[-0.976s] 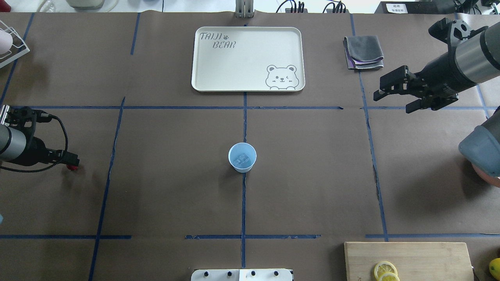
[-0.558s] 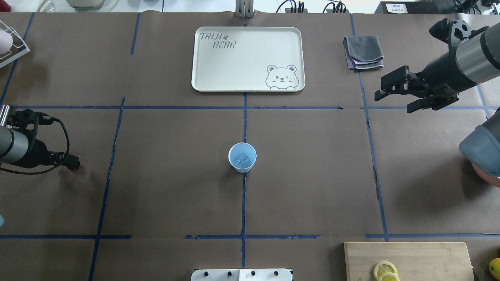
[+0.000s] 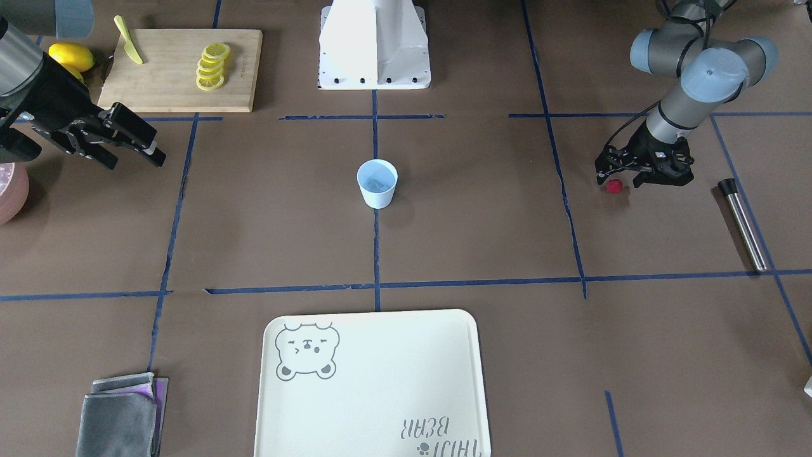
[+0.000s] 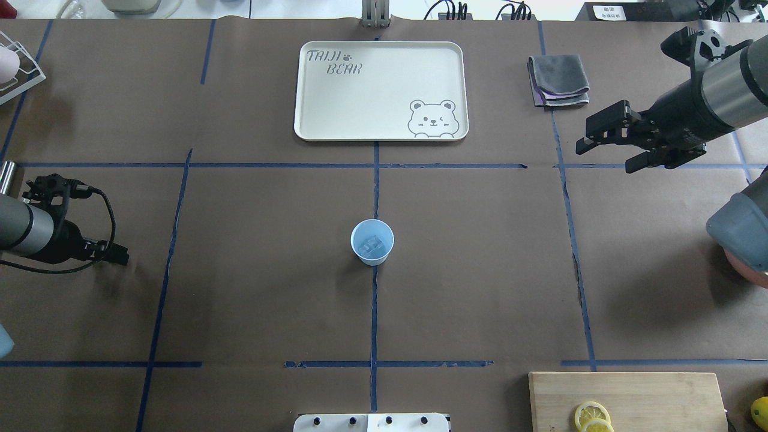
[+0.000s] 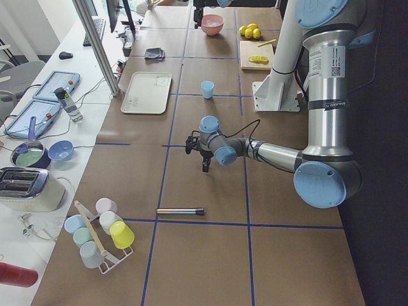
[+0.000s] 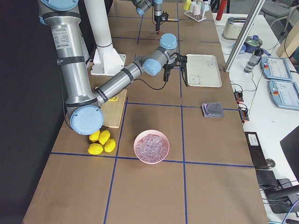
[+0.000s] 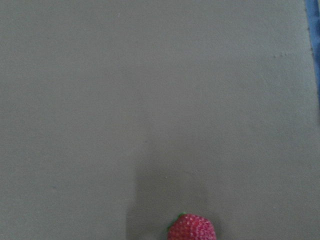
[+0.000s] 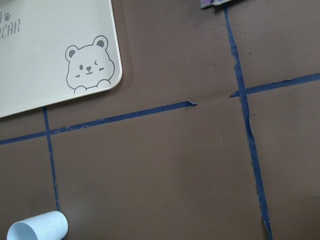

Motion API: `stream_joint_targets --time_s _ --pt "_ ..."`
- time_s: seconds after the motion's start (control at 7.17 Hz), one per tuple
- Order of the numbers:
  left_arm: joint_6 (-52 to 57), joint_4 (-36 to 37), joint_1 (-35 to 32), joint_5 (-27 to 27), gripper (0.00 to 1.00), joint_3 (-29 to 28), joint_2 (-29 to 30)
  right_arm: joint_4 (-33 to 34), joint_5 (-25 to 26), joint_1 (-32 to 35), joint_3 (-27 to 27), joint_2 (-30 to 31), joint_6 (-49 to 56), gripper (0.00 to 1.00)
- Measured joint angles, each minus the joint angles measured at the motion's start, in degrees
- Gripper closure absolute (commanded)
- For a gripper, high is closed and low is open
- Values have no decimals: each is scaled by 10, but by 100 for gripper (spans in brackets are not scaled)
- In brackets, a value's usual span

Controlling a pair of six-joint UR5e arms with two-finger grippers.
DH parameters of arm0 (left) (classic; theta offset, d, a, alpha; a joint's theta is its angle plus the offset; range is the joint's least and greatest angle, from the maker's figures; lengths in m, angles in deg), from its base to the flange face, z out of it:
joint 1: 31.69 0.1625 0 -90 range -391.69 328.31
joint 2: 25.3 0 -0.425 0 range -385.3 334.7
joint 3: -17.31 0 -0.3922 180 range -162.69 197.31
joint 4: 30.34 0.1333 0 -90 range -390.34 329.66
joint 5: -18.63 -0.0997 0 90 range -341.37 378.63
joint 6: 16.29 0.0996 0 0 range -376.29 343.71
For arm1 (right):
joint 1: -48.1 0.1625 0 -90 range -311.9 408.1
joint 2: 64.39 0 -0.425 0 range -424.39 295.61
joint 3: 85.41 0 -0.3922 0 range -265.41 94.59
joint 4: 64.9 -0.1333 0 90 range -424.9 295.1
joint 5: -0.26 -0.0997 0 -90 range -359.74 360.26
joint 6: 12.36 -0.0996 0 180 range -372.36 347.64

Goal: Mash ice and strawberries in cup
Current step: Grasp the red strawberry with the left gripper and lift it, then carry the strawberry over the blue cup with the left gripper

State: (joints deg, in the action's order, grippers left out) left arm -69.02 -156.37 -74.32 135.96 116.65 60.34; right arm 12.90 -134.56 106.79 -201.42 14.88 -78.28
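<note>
strawberry (image 3: 614, 186) sits right at the left gripper (image 3: 620, 178) tips, cup-side, low over the table (image 3: 482, 241); can't tell if those jaws pinch it. cup (image 3: 377, 183) with ice (image 4: 372, 243) waits mid-table, well apart. right gripper (image 4: 603, 157) jaws apart, empty, much farther.

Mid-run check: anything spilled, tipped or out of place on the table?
Nothing stands out. The cup stands upright with the ice inside, no spill around it. The strawberry sits at the left gripper, apart from the cup. Only the blue tape looks ragged in places.
</note>
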Motion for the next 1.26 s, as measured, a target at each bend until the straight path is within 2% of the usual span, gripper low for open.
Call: stream_joint_targets --time_s 0.28,0.42,0.7,0.98,1.12,1.26 --pt "1 0 1 0 91 0 2 0 0 0 0 0 0 1" --pt "1 0 1 0 98 2 2 0 0 0 -1 0 0 1" --pt "1 -3 -1 -9 100 13 3 0 1 0 -1 -1 0 1" --pt "-1 -2 -2 -23 100 56 8 0 1 1 -5 -1 0 1" --pt "-18 -1 0 -23 100 82 30 0 2 4 -9 1 0 1" --pt "-61 8 6 -22 100 95 79 0 2 9 -12 6 0 1"
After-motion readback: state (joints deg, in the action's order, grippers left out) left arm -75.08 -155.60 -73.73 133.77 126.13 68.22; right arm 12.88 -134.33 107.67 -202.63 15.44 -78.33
